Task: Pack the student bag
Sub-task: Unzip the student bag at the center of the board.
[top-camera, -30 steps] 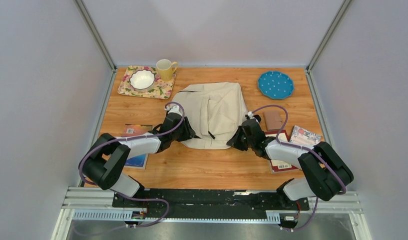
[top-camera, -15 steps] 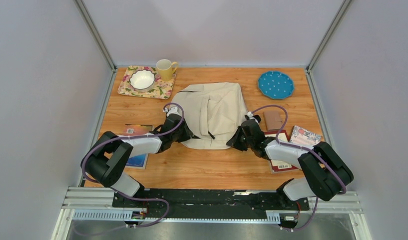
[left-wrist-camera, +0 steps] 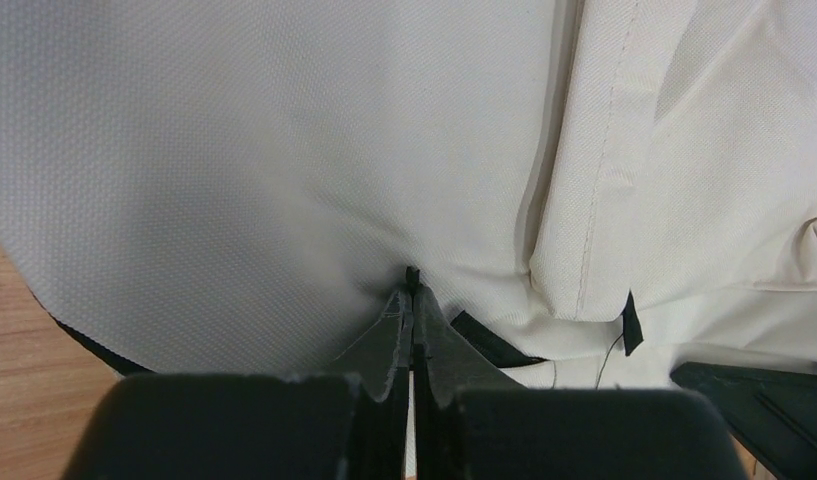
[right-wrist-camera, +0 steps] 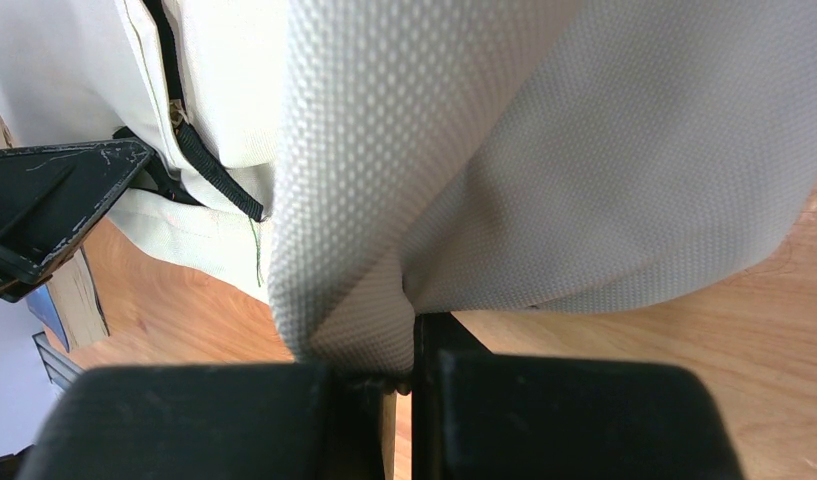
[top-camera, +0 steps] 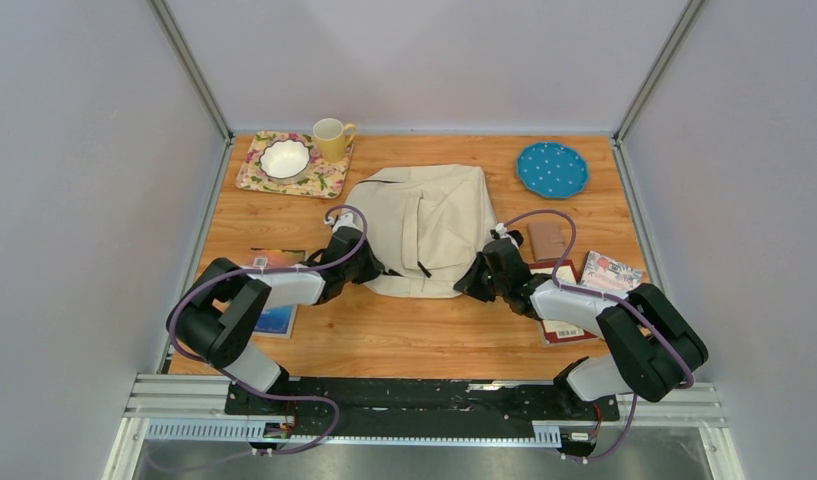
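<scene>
Pinching student bag (top-camera: 429, 222), left pincer (left-wrist-camera: 412, 296), right pincer (right-wrist-camera: 410, 348)

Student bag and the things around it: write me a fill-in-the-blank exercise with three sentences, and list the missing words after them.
1. The left fingers and the right fingers are each ____ on the fabric of the bag.
2. The white bowl sits on the flowered mat, next to a ____ mug.
3. The blue dotted plate lies at the far ____ corner of the table.

Missing words: shut; yellow; right
</scene>
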Available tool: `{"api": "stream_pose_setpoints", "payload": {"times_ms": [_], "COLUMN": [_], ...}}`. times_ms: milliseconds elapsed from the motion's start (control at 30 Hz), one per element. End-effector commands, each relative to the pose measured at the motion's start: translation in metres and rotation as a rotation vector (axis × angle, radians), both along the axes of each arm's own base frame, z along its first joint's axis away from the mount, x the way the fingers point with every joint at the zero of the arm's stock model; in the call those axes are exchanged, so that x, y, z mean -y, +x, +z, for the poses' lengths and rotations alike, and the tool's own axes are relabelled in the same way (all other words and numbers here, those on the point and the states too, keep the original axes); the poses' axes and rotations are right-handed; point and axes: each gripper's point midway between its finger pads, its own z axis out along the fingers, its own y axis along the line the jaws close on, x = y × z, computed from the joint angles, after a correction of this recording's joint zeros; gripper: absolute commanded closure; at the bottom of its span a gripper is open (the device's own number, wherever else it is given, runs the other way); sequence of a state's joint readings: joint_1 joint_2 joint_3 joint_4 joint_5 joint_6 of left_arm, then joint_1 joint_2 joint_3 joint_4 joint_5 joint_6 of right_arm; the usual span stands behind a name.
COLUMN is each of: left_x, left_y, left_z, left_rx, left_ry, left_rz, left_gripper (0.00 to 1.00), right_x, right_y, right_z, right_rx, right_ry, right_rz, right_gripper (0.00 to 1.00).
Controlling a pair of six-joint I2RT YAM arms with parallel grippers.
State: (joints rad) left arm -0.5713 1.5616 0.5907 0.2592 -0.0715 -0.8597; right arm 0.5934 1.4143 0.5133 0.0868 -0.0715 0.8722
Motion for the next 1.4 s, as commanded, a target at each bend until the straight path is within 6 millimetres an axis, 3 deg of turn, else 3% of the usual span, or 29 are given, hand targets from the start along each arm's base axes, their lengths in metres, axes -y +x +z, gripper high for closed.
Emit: {"api": "stream_pose_setpoints", "payload": {"times_ms": [0,267,400,700,1000,1067,1100,1167,1200,1300,1367], "left_x": [-0.011,0.006,0.003,-0.006,-0.01,-0.01,-0.008,-0.006,-0.005,0.003,0.011], "left_y": [-0.005,-0.009,-0.016,-0.035,-0.057,-0.062,-0.064,-0.067,-0.067,-0.067,-0.067], "left_z": [-0.017,0.006,0.018,0.037,0.037,0.035,0.034,0.036,0.037,0.043,0.049], "left_rx": [-0.056,0.015,0.07,0.157,0.172,0.175,0.174,0.185,0.188,0.194,0.202], "left_ry": [0.015,-0.068,-0.068,-0.011,-0.009,-0.019,-0.026,-0.036,-0.043,-0.073,-0.096], "left_rz": [0.015,-0.108,-0.144,-0.259,-0.336,-0.346,-0.356,-0.359,-0.361,-0.372,-0.387], "left_gripper": [1.0,1.0,1.0,1.0,1.0,1.0,1.0,1.0,1.0,1.0,1.0], "right_x": [-0.007,-0.008,-0.005,0.043,0.066,0.063,0.066,0.064,0.063,0.068,0.062], "right_y": [-0.007,-0.005,0.007,0.039,0.063,0.066,0.063,0.06,0.054,0.03,0.009], "right_z": [0.001,0.0,-0.001,-0.002,0.003,0.009,0.01,0.022,0.025,0.033,0.041], "right_rx": [-0.016,-0.02,-0.01,0.0,-0.001,-0.003,-0.02,-0.002,-0.018,-0.043,-0.068], "right_ry": [0.002,-0.009,-0.068,-0.163,-0.174,-0.16,-0.166,-0.139,-0.122,-0.086,0.014], "right_rz": [0.041,0.048,0.049,-0.04,-0.034,-0.013,-0.011,-0.001,-0.015,-0.052,-0.075], "right_gripper": [1.0,1.0,1.0,1.0,1.0,0.93,0.81,0.65,0.54,0.37,0.32]}}
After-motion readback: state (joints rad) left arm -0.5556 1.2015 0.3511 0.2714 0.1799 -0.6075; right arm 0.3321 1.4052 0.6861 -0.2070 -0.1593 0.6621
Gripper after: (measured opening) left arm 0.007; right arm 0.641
